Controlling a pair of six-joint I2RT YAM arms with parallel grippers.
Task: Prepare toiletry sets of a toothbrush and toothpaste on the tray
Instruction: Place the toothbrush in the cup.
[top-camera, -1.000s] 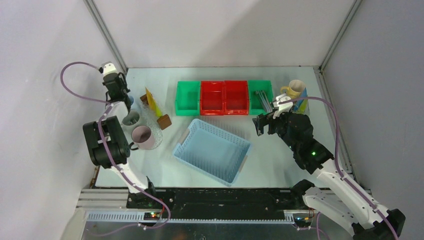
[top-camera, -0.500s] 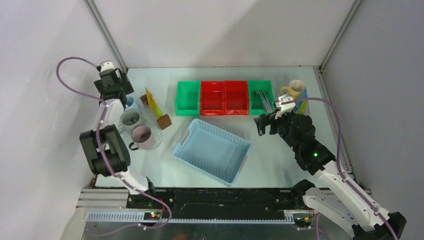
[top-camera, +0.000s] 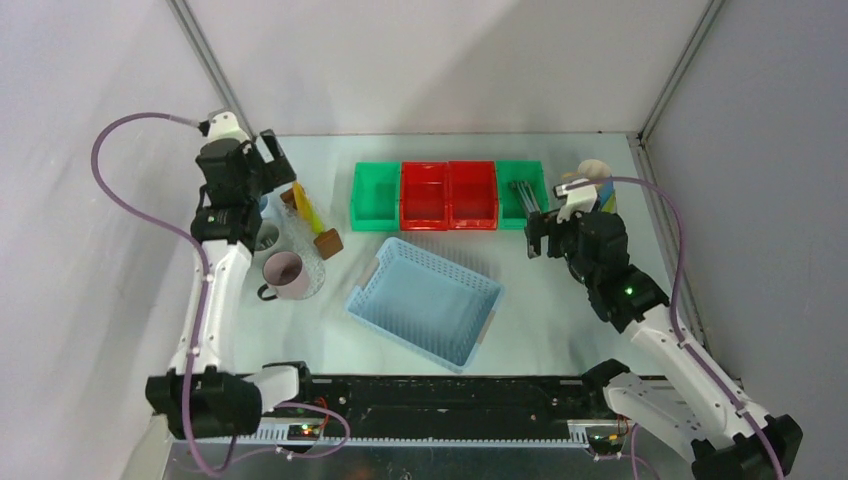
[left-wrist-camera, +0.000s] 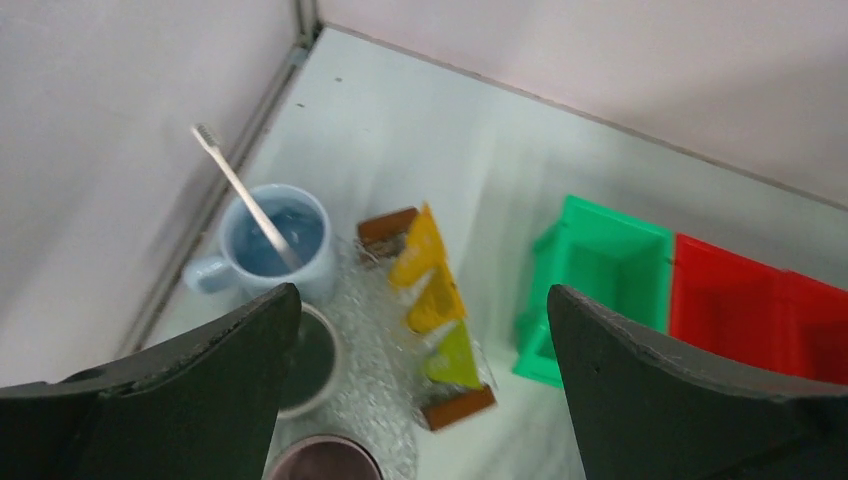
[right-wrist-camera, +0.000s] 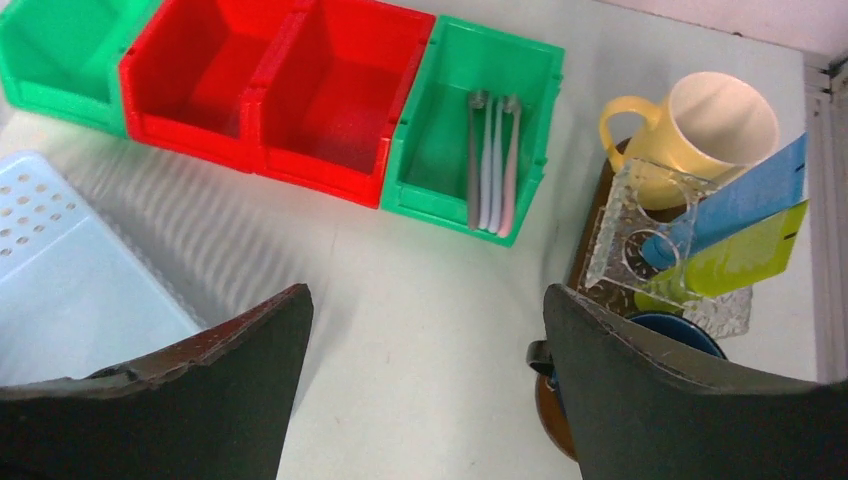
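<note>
Risk lay just left of the spread left gripper (left-wrist-camera: 422, 295): descending carelessly could clip the toothbrush (left-wrist-camera: 245, 200) leaning in the pale blue mug (left-wrist-camera: 240, 272). Right gripper (right-wrist-camera: 427, 292) hung spread too.

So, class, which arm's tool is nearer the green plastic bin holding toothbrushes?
Right. The right tool hovers in front of the green bin; the left tool is across the table, by the pale blue ceramic mug.

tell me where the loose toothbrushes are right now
In the right wrist view the toothbrushes lie side by side in the rightmost green bin, between a red bin on its left and the cream mug on its right.
</note>
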